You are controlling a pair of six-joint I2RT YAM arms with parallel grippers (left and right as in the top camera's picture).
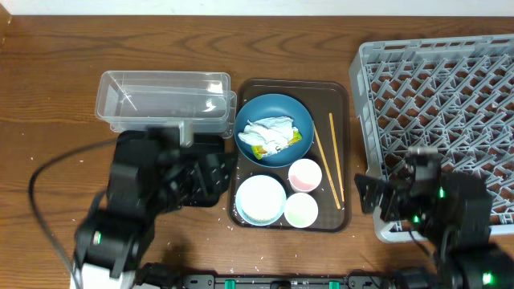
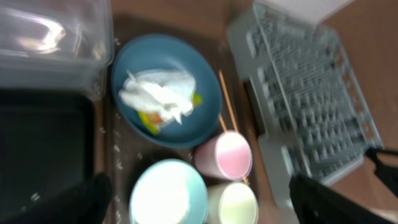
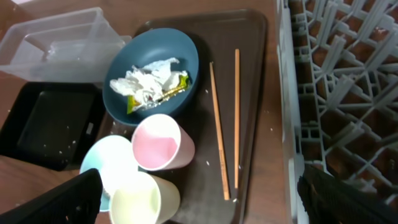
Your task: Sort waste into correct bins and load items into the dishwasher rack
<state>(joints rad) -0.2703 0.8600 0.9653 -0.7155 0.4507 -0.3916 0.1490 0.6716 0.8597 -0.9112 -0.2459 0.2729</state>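
Left gripper [image 2: 199, 202] gapes above brown wood-grain table [image 1: 48, 88].

We can read nothing here — the yellow-green wrapper [image 3: 171, 91] carries print, but it's too small for us.

A brown serving tray [image 1: 324, 98] rests on the wooden table [image 1: 48, 80].

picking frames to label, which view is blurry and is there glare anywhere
Left wrist view: soft and smeared throughout; the dishwasher rack lattice blurs together and the pale-blue bowl is blown out to near white. Right wrist view: sharp; the chopsticks have crisp edges. Overhead view: mostly sharp, with bright glare spots on the clear tub.
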